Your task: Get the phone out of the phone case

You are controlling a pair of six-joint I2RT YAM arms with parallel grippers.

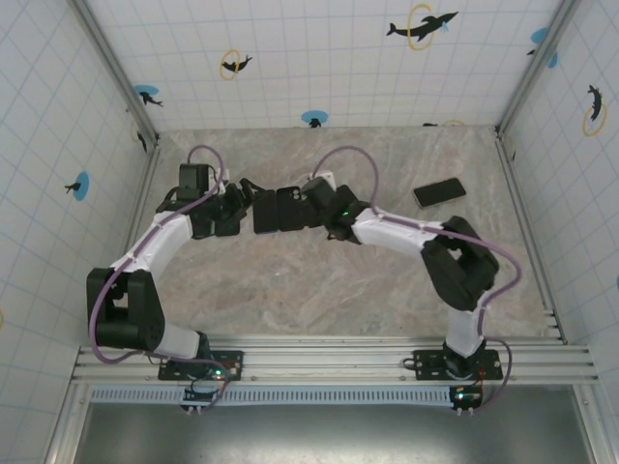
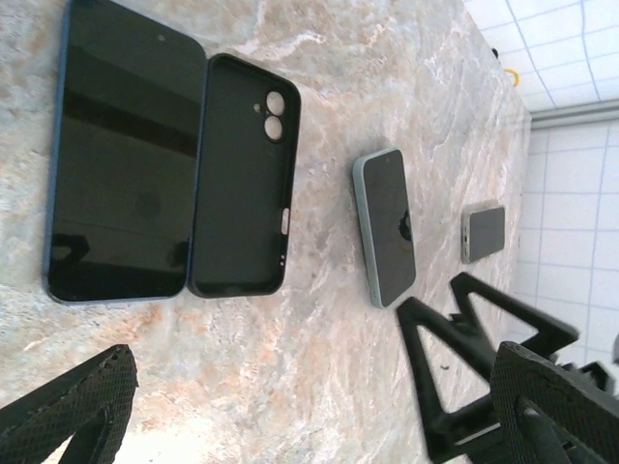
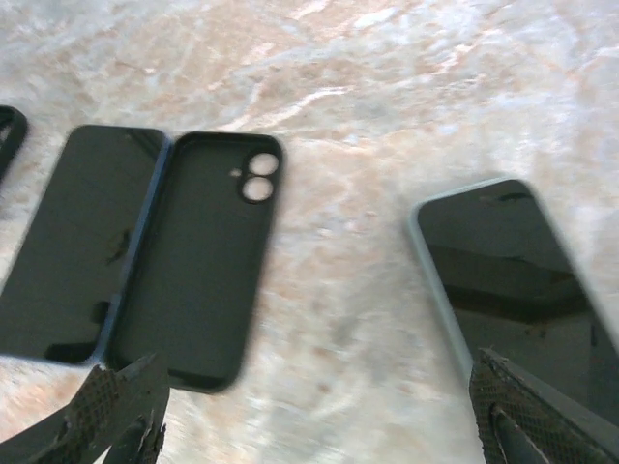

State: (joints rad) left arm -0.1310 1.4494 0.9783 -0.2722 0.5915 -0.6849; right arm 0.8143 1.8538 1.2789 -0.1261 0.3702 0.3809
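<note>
The phone point(image 2: 126, 155), dark-screened with a blue edge, lies flat on the table outside the phone case. The empty black phone case point(image 2: 242, 174) lies right beside it, inside up, camera holes showing. In the right wrist view the phone point(image 3: 73, 242) is on the left and the case point(image 3: 198, 256) touches its right side. From above, the phone point(image 1: 265, 215) and case point(image 1: 290, 208) sit between the two grippers. My left gripper point(image 2: 314, 416) is open and holds nothing. My right gripper point(image 3: 319, 425) is open above the edge of a light-blue phone, also holding nothing.
A light-blue phone point(image 3: 513, 271) lies to the right of the case, close to my right gripper's finger. Another dark phone point(image 1: 439, 191) rests further right on the marble table point(image 1: 319, 290). Tiled walls close in the back and both sides.
</note>
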